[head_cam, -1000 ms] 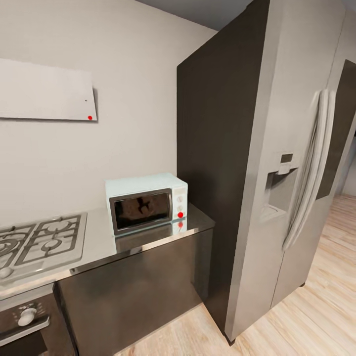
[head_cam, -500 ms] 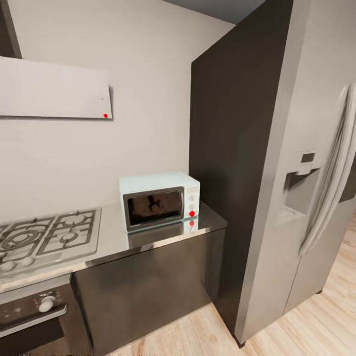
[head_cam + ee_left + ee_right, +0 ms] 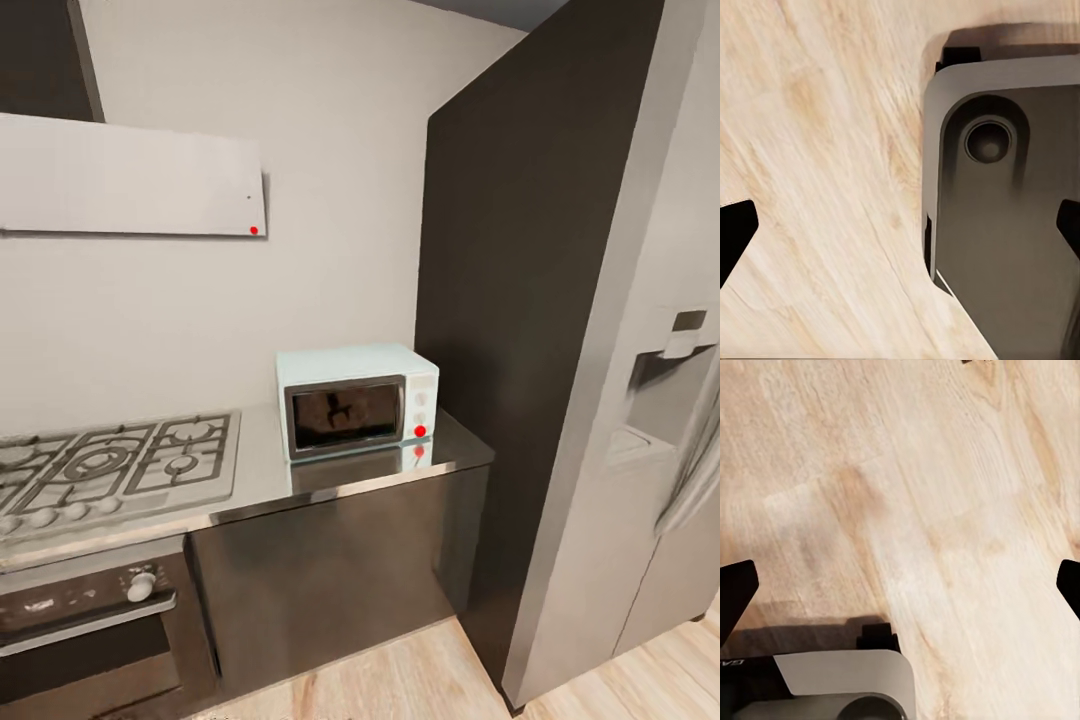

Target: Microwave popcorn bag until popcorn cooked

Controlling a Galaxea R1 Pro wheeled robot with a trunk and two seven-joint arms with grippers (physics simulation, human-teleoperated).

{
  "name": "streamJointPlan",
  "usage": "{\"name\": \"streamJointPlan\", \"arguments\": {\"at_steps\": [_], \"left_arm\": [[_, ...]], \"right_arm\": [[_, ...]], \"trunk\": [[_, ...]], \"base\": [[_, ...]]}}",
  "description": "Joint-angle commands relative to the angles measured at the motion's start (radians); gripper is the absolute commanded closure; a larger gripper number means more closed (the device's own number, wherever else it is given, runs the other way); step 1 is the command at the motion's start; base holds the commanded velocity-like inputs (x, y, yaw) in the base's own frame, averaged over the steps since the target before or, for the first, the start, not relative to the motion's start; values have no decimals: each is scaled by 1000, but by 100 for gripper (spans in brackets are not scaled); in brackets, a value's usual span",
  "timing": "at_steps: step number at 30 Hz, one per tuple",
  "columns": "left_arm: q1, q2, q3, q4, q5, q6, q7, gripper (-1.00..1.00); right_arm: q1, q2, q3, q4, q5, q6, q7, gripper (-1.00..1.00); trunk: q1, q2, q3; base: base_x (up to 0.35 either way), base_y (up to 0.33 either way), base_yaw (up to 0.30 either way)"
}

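The left gripper (image 3: 900,232) is hanging with its fingers (image 3: 735,232) spread wide, their dark tips showing at opposite edges of the left wrist view, and nothing is sitting between them. Beyond them, pale wooden floor (image 3: 817,165) is showing, along with a dark grey part of the robot's base (image 3: 1012,225) carrying a round recess. The right gripper (image 3: 900,592) is likewise standing with its fingers (image 3: 735,589) far apart and gripping nothing, pointing down at the same plank floor (image 3: 945,495), with a grey edge of the base (image 3: 847,682) lying nearby.

Out in the kitchen, the microwave (image 3: 356,400) is sitting on the grey tabletop (image 3: 260,470) with its dark glass door closed and a red light glowing at its lower knob panel. It is standing against the wall, between the gas hob (image 3: 110,465) and the tall dark side of the refrigerator (image 3: 560,330). A built-in oven (image 3: 90,625) is sitting under the hob, and a pale range hood (image 3: 130,175) is hanging above it.
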Motion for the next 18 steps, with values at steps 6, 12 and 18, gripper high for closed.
{"name": "streamJointPlan", "arguments": {"at_steps": [6, 12, 18], "left_arm": [[0, -6, -5, -2, 1, 1, 0, -100], [0, -10, -5, -3, 1, 0, 0, -100], [0, -20, -6, -2, 1, 0, 0, -100]], "right_arm": [[-2, -1, -3, -18, 11, -7, -5, -100], [-2, -2, -5, -35, 11, -5, -6, -100], [-2, -1, -6, -79, 9, -1, -7, -100]], "trunk": [[0, -1, -8], [0, -1, -15], [0, -1, -24]], "base": [[0, 0, 207], [0, 0, 187], [0, 0, 153]]}}
